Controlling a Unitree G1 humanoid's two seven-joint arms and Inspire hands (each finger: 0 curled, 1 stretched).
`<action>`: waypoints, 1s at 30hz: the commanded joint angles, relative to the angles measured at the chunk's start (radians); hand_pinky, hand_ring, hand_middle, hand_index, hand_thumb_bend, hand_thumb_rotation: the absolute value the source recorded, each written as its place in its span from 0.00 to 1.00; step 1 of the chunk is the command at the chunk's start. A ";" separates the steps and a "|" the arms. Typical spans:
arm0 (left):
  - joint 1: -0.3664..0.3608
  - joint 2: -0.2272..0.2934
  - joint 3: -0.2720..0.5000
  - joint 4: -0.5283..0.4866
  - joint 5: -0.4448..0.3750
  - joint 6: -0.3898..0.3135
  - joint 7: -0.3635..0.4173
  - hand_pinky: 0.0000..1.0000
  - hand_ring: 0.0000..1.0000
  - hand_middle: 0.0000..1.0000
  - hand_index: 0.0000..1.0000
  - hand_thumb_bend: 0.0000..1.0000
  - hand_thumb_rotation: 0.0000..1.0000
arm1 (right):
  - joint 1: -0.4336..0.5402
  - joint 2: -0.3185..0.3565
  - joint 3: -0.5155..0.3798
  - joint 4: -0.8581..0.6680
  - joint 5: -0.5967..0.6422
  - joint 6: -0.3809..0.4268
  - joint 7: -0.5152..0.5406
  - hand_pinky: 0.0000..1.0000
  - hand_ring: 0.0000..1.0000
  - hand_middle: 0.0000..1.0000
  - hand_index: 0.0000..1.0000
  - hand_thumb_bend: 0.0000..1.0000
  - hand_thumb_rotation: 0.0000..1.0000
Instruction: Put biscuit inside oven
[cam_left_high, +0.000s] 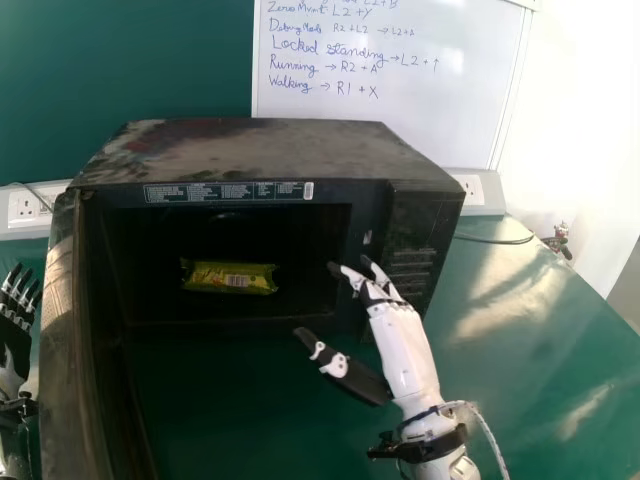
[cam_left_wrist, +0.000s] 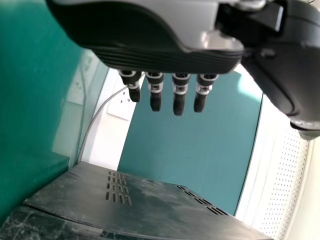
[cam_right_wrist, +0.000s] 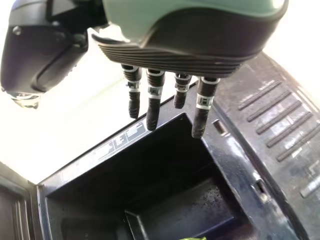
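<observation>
the green biscuit packet (cam_left_high: 228, 277) lies inside the oven (cam_left_high: 270, 150), whose door (cam_left_high: 62, 330) stands open. at the oven's mouth, toward its control-panel side, is the right hand (cam_left_high: 402, 345) — fingers reaching out loosely spread, thumb held well away from them, nothing pinched between. the left hand (cam_left_high: 12, 335) is outside the oven, beyond the open door, its fingers straight and slightly apart. behind the oven stands a whiteboard (cam_left_high: 390, 110) — handwritten lines across it.

Green-and-yellow biscuit packet (cam_left_high: 228, 277)
</observation>
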 joint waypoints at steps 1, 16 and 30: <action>0.079 -0.078 0.008 0.061 -0.022 0.003 -0.002 0.37 0.60 0.68 0.76 0.27 0.78 | 0.017 0.006 -0.020 0.032 0.049 -0.045 -0.008 0.75 0.81 0.84 0.90 0.88 0.95; 0.058 -0.086 0.033 0.075 -0.085 -0.024 -0.086 0.21 0.52 0.63 0.78 0.29 0.95 | 0.039 0.061 -0.121 0.123 0.103 -0.075 -0.075 0.74 0.79 0.84 0.90 0.84 1.00; 0.064 -0.076 0.034 0.036 -0.120 -0.021 -0.229 0.09 0.35 0.47 0.65 0.36 1.00 | 0.037 0.137 -0.216 0.219 0.245 -0.078 -0.100 0.71 0.77 0.80 0.87 0.82 1.00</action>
